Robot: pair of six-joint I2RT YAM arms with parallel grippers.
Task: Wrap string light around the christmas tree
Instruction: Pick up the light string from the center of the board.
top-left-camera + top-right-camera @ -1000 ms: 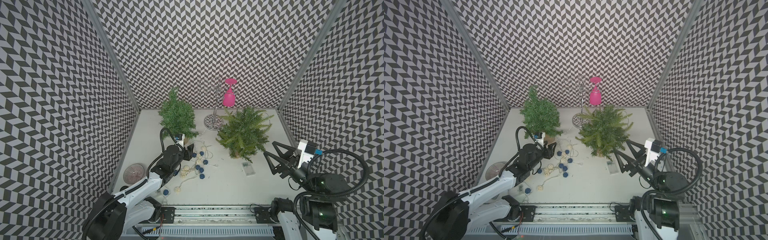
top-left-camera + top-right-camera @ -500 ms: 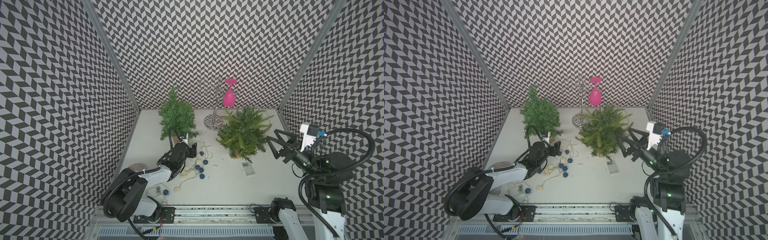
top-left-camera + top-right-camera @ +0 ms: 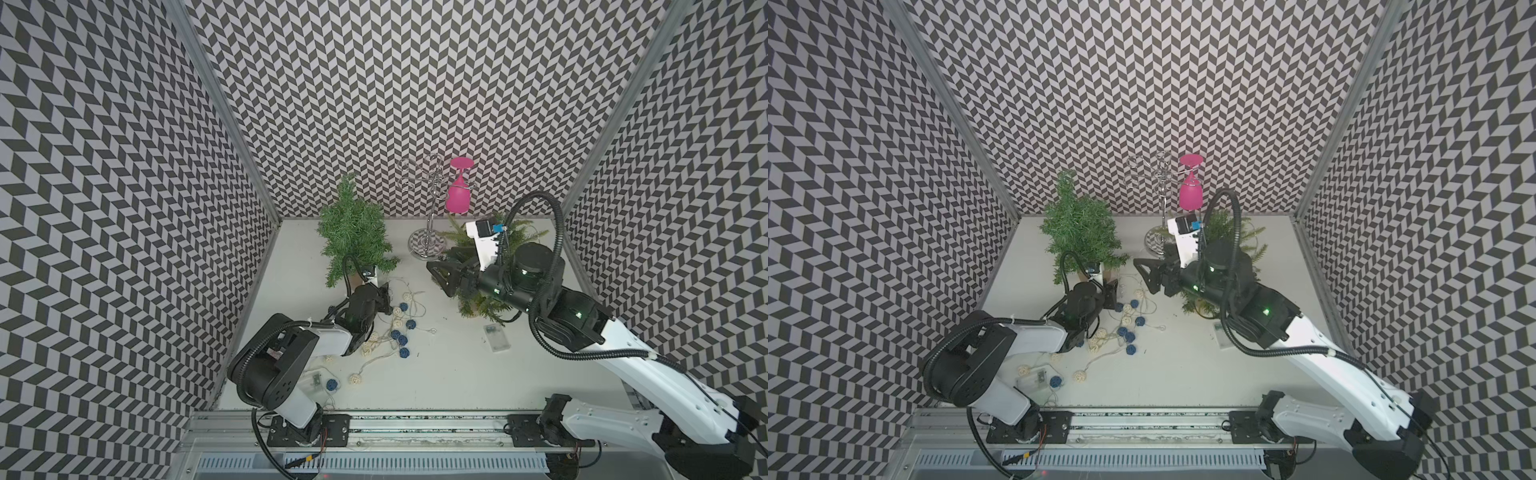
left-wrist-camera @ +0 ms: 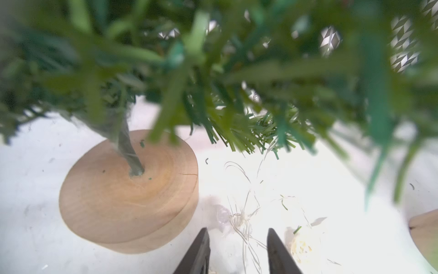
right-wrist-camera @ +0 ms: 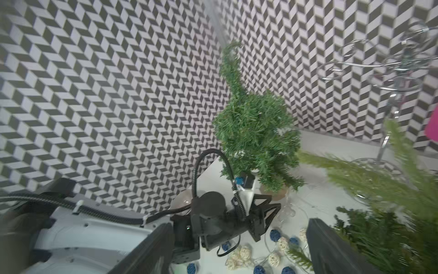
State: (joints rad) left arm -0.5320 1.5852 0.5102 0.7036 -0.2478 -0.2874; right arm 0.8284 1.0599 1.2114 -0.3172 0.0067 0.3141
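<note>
Barely started, to judge from how things lie. No turn of the string light [image 3: 395,328] on the christmas tree [image 3: 353,232] yet. Seen in both top views as a loose heap of blue and cream balls and thin wire on the desk [image 3: 436,382], just beside the tree's wooden base [image 4: 128,189], between the tree and a second green plant [image 3: 482,305]. Near the left arm's foot, a clear box [image 3: 313,380], seemingly on the same wire (likely the battery pack, though too small to be sure).

Down low under the lowest branches with the left claw [image 4: 237,233]: jaws partly apart, a few strands of bare wire in the gap, not visibly pinched. Up above the desk with the right claw [image 3: 437,279]: jaws spread wide, empty, pointed toward the tree from the second plant's side.

Done so far, then: at most a reach to the wire by the base. Left to do: close on a strand, lift it clear of the heap, and carry it round the branches turn by turn, most likely passing it from claw to claw behind the tree. Worth watching for snags among the balls and for tipping so light a tree.
</note>
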